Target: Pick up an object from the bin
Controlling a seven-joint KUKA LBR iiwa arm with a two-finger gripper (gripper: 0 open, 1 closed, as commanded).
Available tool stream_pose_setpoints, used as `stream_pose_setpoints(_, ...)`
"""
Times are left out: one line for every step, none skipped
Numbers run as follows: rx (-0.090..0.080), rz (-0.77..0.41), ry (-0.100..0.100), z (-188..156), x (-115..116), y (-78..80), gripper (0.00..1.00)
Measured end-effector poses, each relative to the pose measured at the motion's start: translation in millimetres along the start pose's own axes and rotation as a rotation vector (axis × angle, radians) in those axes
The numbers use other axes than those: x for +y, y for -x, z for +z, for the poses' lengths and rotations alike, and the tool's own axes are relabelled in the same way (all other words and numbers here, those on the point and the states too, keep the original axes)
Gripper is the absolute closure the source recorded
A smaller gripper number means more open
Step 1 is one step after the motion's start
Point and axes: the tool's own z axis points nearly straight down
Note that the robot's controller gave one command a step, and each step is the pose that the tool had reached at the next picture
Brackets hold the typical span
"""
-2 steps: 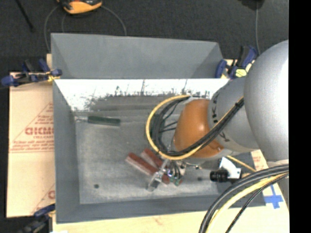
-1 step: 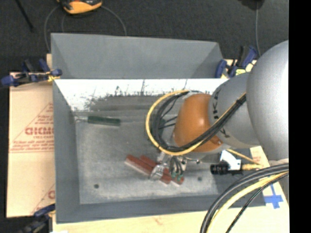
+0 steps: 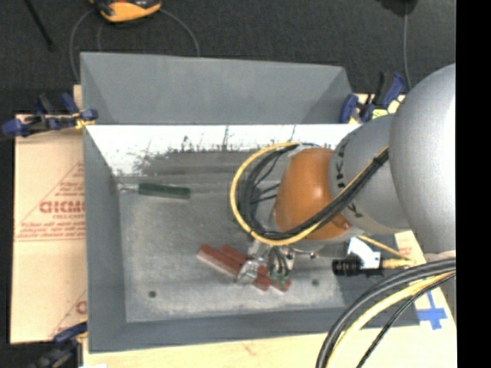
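Note:
My gripper [image 3: 263,269] hangs below the orange wrist cover, low in the bin's front middle. It sits right at the right end of a red-brown, two-barred object [image 3: 220,257] that lies slanted on the bin floor. That end of the object is hidden under the gripper, where a small red and green bit [image 3: 278,283] pokes out on the right. A dark green bar lies apart, near the back left wall.
The arm and its looped cables cover the bin's right half. Bare grey floor stretches across the left and front left of the bin, between the two objects and the walls.

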Motion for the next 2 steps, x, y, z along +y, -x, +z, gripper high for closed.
stream_pose_setpoints(0.001, -0.001, 0.000, -0.9, 0.1, 0.0, 1.00)
stream_pose_setpoints(0.004, -0.002, -0.005, -7.2, -1.3, -2.1, 1.00)
